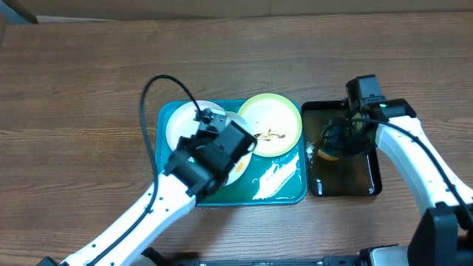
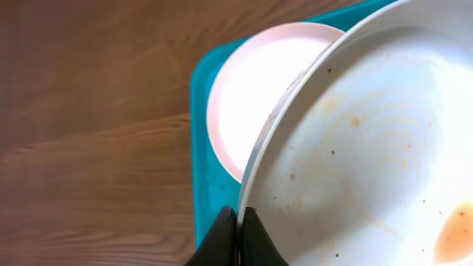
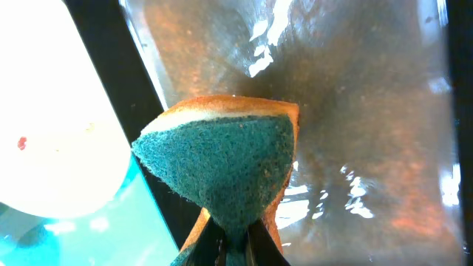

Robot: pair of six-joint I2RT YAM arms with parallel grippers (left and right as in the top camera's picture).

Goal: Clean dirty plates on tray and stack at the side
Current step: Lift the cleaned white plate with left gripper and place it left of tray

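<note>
The left gripper [image 2: 238,223] is closed narrow on the very rim of the round white plate with brown smears [image 2: 355,148]. This plate is over the large teal-blue plastic tray [image 2: 201,170] and overlaps the second round white plate [image 2: 255,96]. The grip takes only the thin edge, so the plate can pivot or slip out, esp. when a sponge pushes on it; if it falls, it can knock the plate under it. The right gripper [image 3: 235,250] pinches the orange sponge with teal scouring face [image 3: 222,159] above the wet black tray [image 3: 355,111] (water shines there), near the pale yellow-green rimmed plate [image 1: 270,124]. A wet sponge can drip on the wooden table [image 2: 89,111] on the way, and hard rubbing w/ one arm can twist the plate out of the other
</note>
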